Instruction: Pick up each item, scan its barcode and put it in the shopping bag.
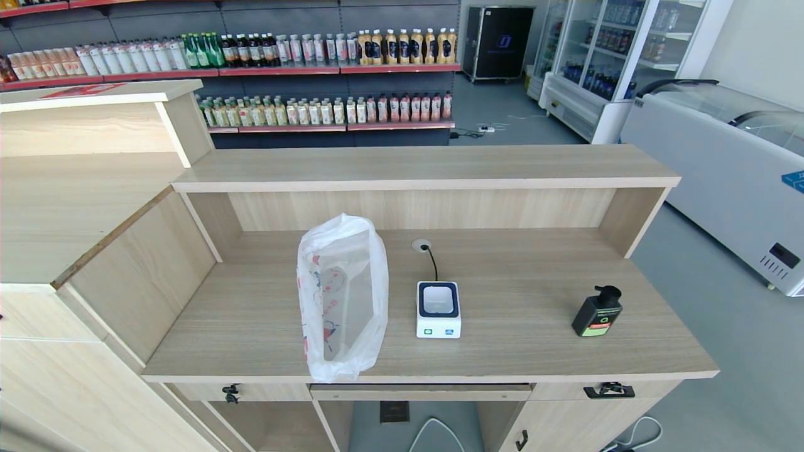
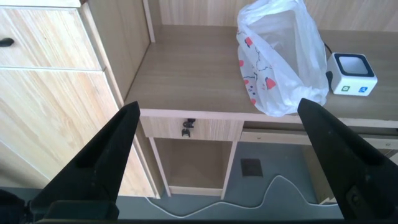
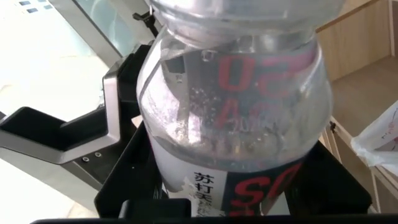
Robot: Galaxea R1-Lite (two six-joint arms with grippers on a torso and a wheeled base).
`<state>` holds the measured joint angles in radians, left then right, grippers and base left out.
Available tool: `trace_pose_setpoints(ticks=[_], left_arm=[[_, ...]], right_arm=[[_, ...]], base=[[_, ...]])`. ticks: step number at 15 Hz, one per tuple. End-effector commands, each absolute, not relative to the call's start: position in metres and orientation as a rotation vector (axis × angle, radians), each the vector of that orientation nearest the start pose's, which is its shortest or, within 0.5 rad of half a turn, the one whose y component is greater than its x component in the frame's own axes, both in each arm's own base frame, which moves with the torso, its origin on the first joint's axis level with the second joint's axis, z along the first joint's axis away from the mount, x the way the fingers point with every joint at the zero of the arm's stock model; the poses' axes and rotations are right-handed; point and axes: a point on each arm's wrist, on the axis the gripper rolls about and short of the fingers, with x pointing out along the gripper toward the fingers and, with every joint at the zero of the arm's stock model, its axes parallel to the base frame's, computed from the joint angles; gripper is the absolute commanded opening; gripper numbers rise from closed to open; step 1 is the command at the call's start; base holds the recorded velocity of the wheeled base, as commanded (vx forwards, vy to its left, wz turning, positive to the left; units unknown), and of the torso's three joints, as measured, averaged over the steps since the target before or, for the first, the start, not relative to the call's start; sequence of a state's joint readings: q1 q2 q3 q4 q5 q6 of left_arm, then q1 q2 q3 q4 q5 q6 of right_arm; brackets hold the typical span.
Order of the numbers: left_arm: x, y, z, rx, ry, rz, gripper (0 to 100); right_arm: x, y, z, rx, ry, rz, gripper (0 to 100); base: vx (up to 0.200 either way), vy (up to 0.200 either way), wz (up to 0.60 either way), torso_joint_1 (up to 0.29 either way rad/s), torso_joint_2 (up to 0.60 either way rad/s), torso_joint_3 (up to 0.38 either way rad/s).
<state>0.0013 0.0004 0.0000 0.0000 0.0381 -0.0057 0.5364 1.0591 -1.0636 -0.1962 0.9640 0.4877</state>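
Observation:
A white plastic shopping bag [image 1: 342,295] with red print stands open and upright on the wooden counter [image 1: 515,351], left of centre. Just right of it sits a small white barcode scanner [image 1: 438,307] with a dark window. A black pump bottle [image 1: 597,312] with a green label stands near the counter's right end. My left gripper [image 2: 217,109] hangs open in front of the counter's front edge, higher than the bag [image 2: 280,56] and the scanner [image 2: 352,73]. My right gripper [image 3: 236,193] is shut on a clear bottle [image 3: 236,93] with a red label, held close to its camera.
The counter has a raised back shelf [image 1: 427,166] and a slanted side wall [image 1: 144,276] on the left. A black cable [image 1: 432,260] runs from the scanner to a hole. Keys hang in drawers under the front edge [image 1: 231,393]. Drink shelves and freezers stand behind.

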Motion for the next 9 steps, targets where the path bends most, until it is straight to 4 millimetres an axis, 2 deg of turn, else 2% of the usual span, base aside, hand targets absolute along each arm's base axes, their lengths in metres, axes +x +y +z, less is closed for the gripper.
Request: trace_pose_setpoints(ticks=[1, 2, 4, 5, 6, 8, 9], left_arm=[[-0.023, 0.001, 0.075, -0.006, 0.0, 0.041, 100], [-0.023, 0.001, 0.075, -0.008, 0.0, 0.04, 100], [-0.023, 0.001, 0.075, -0.008, 0.0, 0.04, 100], [-0.023, 0.001, 0.075, -0.008, 0.0, 0.04, 100], [-0.023, 0.001, 0.075, -0.006, 0.0, 0.04, 100], [-0.023, 0.001, 0.075, -0.006, 0.0, 0.04, 100], [-0.023, 0.001, 0.075, -0.006, 0.0, 0.04, 100]], right_arm=[[0.091, 0.076, 0.356, 0.336, 0.143, 1.511, 0], [0.096, 0.077, 0.355, 0.319, 0.134, 1.498, 0], [0.126, 0.079, 0.355, 0.199, 0.041, 1.392, 0], [0.143, 0.073, 0.351, 0.087, -0.036, 1.265, 0], [0.15, 0.068, 0.346, -0.013, -0.093, 1.155, 0], [0.151, 0.062, 0.336, -0.099, -0.126, 1.003, 0], [0.149, 0.053, 0.328, -0.141, -0.134, 0.854, 0]], base=[[0.0, 0.0, 0.0, 0.0, 0.0, 0.0], [0.0, 0.0, 0.0, 0.0, 0.0, 0.0], [0.0, 0.0, 0.0, 0.0, 0.0, 0.0], [0.0, 0.0, 0.0, 0.0, 0.0, 0.0], [0.0, 0.0, 0.0, 0.0, 0.0, 0.0], [0.0, 0.0, 0.0, 0.0, 0.0, 0.0], [0.0, 0.0, 0.0, 0.0, 0.0, 0.0]])
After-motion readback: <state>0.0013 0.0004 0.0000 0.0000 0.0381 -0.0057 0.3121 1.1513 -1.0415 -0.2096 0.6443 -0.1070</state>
